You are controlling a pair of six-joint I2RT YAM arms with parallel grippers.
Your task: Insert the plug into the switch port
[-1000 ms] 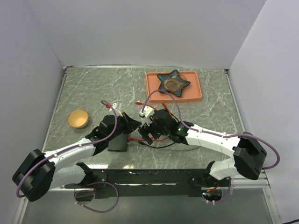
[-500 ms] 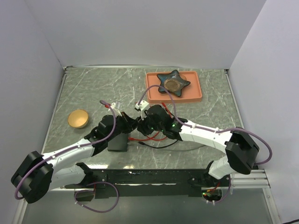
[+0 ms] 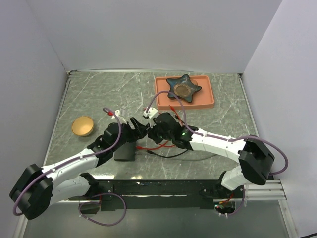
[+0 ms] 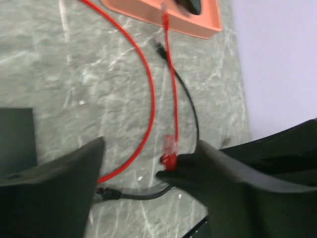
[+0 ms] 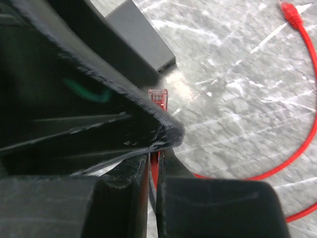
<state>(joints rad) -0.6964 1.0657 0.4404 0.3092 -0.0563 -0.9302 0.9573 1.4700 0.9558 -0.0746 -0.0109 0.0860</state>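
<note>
See the right hand (image 5: 154, 168) clenched on the rear of the plug (image 5: 157, 95), clear tip poking out ahead of the fingers (image 5: 208, 203), held in the air well clear of the switch (image 5: 138, 42). Find the switch lying flat on the bench (image 3: 99, 99), half under the left forearm in the overhead view. Note the left hand (image 4: 148, 148) released, spread wide in the air beside the right hand, gripping nothing and bracing nothing. Judge the step as passing the plug from the left hand to the right in mid-air, insertion not yet done. Cannot tell the facing of the sockets or the set of the plug's latch from any view. Beware of shoving a light, unbraced switch across the bench instead of seating the plug. Beware too of a grip so far back letting the tip swivel and jam aslant against a port rim. Watch for both hands, crowded close in the air above the bench, knocking together, and for slack in the red lead (image 4: 171, 74) or the black cable (image 4: 193, 114) beyond the switch snagging a finger.
</note>
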